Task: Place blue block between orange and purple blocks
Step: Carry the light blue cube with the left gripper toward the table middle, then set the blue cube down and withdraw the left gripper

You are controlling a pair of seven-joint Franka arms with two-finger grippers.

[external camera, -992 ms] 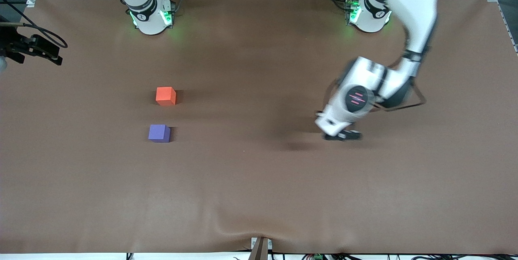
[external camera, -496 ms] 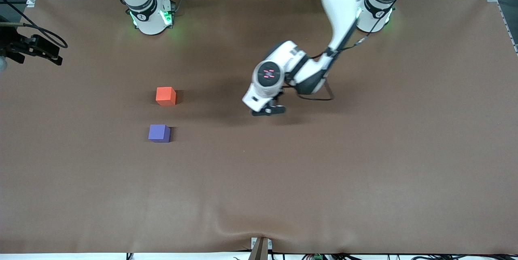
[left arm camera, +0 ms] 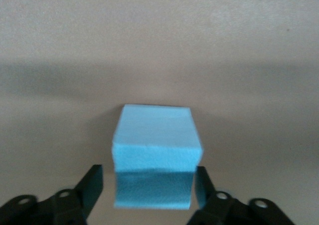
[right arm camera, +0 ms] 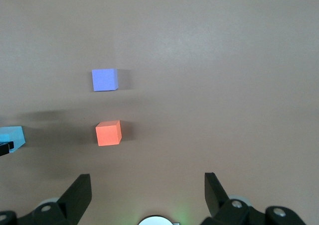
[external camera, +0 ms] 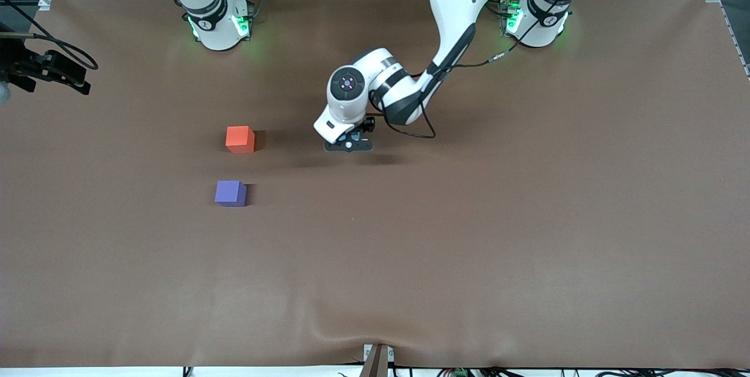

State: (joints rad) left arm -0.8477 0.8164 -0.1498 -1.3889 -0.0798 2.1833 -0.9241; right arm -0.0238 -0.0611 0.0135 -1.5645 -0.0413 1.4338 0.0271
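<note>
**Blue block carried, not yet placed**

Taking the orange block [external camera: 240, 139] as landmark: the purple block [external camera: 230, 193] lay nearer to the front camera than it, a free gap between them. Toward the left arm's end of the table from the orange block, the left gripper [external camera: 349, 143] hung over bare table, its fingers [left arm camera: 89, 185] opening around the blue block [left arm camera: 157, 153]. So the picking seemed done; carrying it to the gap and releasing it there remained. The right gripper [right arm camera: 148, 187] waited above the blocks with its fingers spread wide and empty. I counted three blocks, one of each colour, and two grippers.
</note>
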